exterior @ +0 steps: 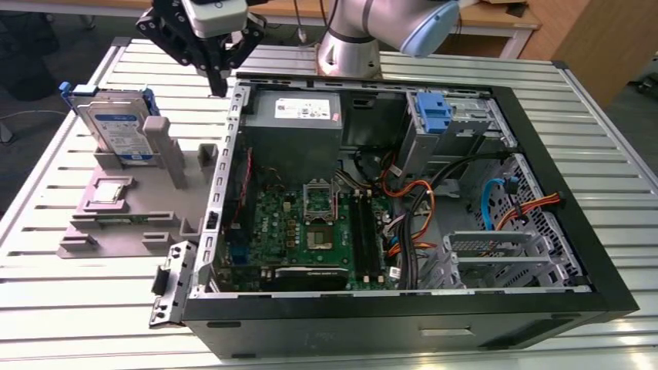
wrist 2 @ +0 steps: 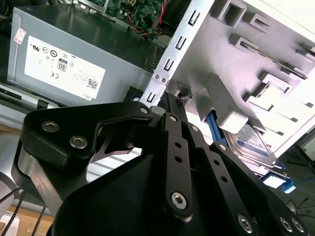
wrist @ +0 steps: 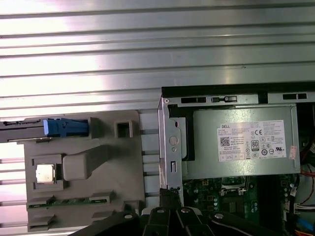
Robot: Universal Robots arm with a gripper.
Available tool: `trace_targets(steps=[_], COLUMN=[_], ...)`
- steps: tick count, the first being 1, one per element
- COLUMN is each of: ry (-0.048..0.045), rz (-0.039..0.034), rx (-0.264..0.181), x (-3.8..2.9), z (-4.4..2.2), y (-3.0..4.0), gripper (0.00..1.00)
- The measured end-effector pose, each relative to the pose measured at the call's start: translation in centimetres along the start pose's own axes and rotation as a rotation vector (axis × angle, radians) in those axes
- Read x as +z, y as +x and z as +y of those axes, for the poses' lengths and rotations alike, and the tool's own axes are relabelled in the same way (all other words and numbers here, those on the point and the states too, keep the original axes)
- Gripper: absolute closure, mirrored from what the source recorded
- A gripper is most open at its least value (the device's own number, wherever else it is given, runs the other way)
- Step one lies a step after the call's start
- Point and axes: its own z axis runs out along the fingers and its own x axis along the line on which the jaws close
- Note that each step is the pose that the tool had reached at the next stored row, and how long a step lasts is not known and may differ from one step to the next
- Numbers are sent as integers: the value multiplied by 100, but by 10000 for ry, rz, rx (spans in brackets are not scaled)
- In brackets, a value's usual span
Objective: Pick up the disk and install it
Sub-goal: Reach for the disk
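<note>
The disk (exterior: 116, 131), a silver hard drive with a white-and-blue label in a blue carrier, stands upright in a slot of the grey holder (exterior: 123, 208) at the exterior view's left. My gripper (exterior: 218, 86) hangs above the table between the disk and the computer case's wall. It is apart from the disk and its fingers are shut on nothing. In the first wrist view the disk (wrist: 61, 127) shows edge-on, and my gripper (wrist: 170, 194) is over the case's metal edge. The second wrist view shows the disk (wrist 2: 256, 145) beyond my fingertips (wrist 2: 173, 101).
The open computer case (exterior: 575, 231) lies on the slatted metal table (exterior: 62, 308). Inside it are the grey power supply (exterior: 293, 116), the green motherboard (exterior: 308, 223), loose cables, and a grey drive cage with a blue ribbed tab (exterior: 436, 114). The arm's base (exterior: 350, 46) stands behind the case.
</note>
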Motion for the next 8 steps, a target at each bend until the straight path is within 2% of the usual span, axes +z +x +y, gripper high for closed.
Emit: trace_targets(steps=[8], ry=[-1], rz=[-1], rx=[0], x=[8], z=[-8], y=[101], gripper=[90])
